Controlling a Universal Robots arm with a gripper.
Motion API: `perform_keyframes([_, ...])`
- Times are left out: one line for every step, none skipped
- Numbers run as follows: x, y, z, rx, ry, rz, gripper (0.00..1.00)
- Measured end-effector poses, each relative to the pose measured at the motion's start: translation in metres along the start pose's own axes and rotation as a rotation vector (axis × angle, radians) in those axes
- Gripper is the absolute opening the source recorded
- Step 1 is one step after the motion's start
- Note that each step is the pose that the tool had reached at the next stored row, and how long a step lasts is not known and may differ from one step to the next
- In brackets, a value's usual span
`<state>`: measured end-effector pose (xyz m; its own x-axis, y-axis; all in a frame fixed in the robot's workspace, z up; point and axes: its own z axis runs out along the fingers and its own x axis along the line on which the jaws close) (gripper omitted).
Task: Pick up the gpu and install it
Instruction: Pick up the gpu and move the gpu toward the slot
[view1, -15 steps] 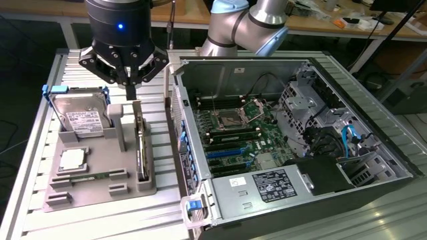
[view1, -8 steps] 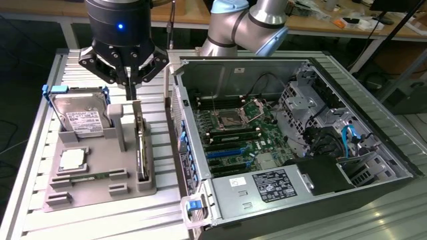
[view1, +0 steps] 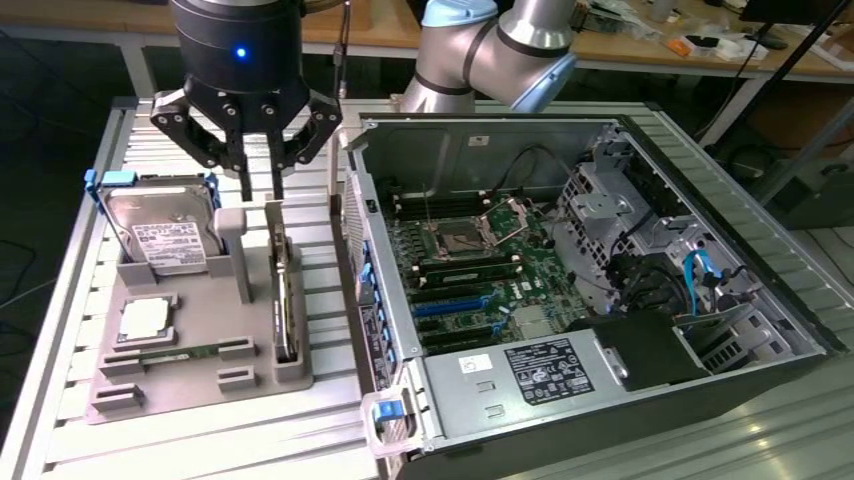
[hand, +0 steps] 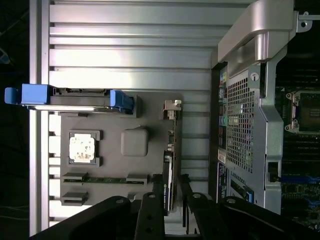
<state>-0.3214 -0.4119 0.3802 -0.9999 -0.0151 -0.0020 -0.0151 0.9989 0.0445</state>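
The claw (view1: 262, 192) is finished in black. The gpu (view1: 282, 300) is seen dark, silvery at its bracket, in a grey holder tray (view1: 200, 375). The hard drive (view1: 163, 238) is silver, white-labelled and framed in blue. The motherboard (view1: 487, 275) is coloured green; the table (view1: 200, 440) is ribbed silver.

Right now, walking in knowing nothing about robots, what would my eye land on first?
Probably the big open computer case on the exterior view's right, its green motherboard laid bare. Next, the black gripper hanging open over a grey tray on the exterior view's left, just above the gpu that stands on edge in a slot there. A silver hard drive with blue handles sits in the same tray.
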Motion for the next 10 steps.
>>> perform_keyframes([0.0, 0.0, 0.0, 0.0001, 0.0, 0.0, 0.31])
perform_keyframes([0.0, 0.0, 0.0, 0.0, 0.0, 0.0, 0.31])
perform_keyframes([0.0, 0.0, 0.0, 0.0001, 0.0001, 0.0, 0.37])
perform_keyframes([0.0, 0.0, 0.0, 0.0, 0.0, 0.0, 0.37])
perform_keyframes([0.0, 0.0, 0.0, 0.0001, 0.0001, 0.0, 0.37])
perform_keyframes([0.0, 0.0, 0.0, 0.0001, 0.0001, 0.0, 0.39])
perform_keyframes([0.0, -0.0001, 0.0, 0.0001, 0.0001, 0.0, 0.45])
perform_keyframes([0.0, -0.0003, 0.0009, 0.0, 0.0, 0.0, 0.45])
perform_keyframes([0.0, -0.001, 0.0035, 0.0, 0.0001, 0.0, 0.45])
perform_keyframes([0.0, -0.0018, 0.0052, 0.0, 0.0001, 0.0, 0.45])
